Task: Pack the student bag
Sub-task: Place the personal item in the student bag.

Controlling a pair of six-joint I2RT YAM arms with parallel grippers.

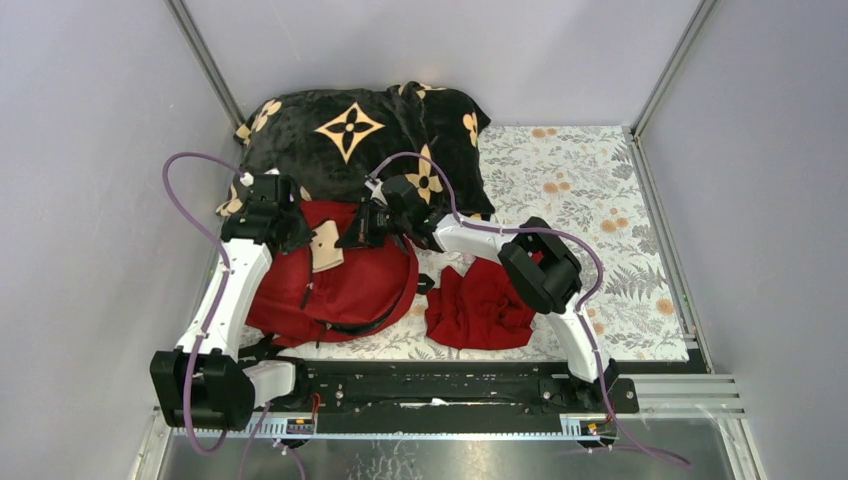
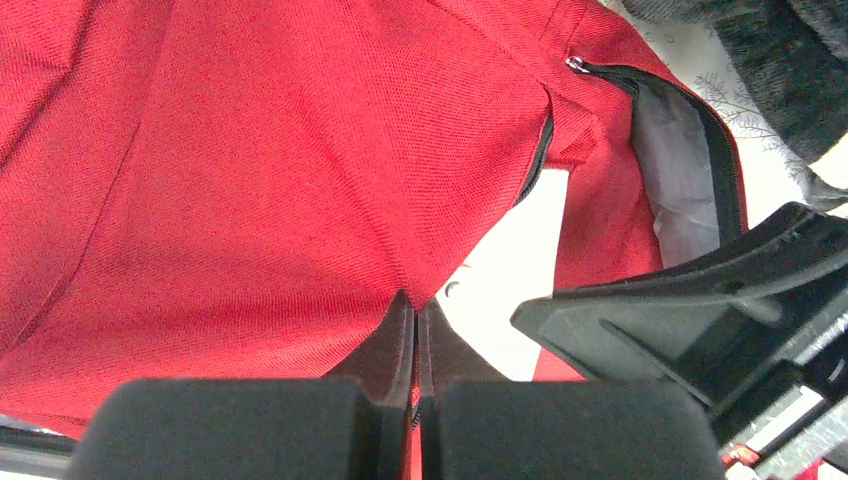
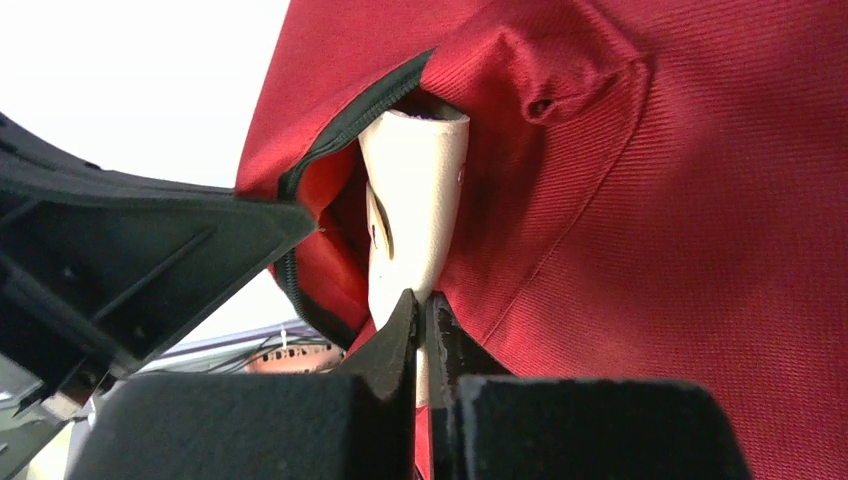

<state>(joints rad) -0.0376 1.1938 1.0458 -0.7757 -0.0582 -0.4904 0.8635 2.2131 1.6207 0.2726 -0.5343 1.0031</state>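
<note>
The student bag (image 1: pixel 350 285), a big red backpack with black zippers, lies on the table's left half with its top lifted. My left gripper (image 1: pixel 300 232) is shut on the red fabric at the left edge of the bag's opening, and the cloth is pinched between its tips (image 2: pixel 415 305). My right gripper (image 1: pixel 352 235) is shut on a flat cream item at the bag's opening (image 3: pixel 422 300). This is a separate pouch-like thing that sticks out of the zipper opening (image 3: pixel 340 125). Pale lining (image 2: pixel 680 170) shows inside the open mouth.
A black plush blanket with tan flowers (image 1: pixel 350 130) is bunched right behind the bag. A smaller dark-red cloth (image 1: pixel 480 305) lies crumpled to the bag's right, under the right arm. A floral tablecloth (image 1: pixel 600 200) covers the table. Grey walls close in on three sides.
</note>
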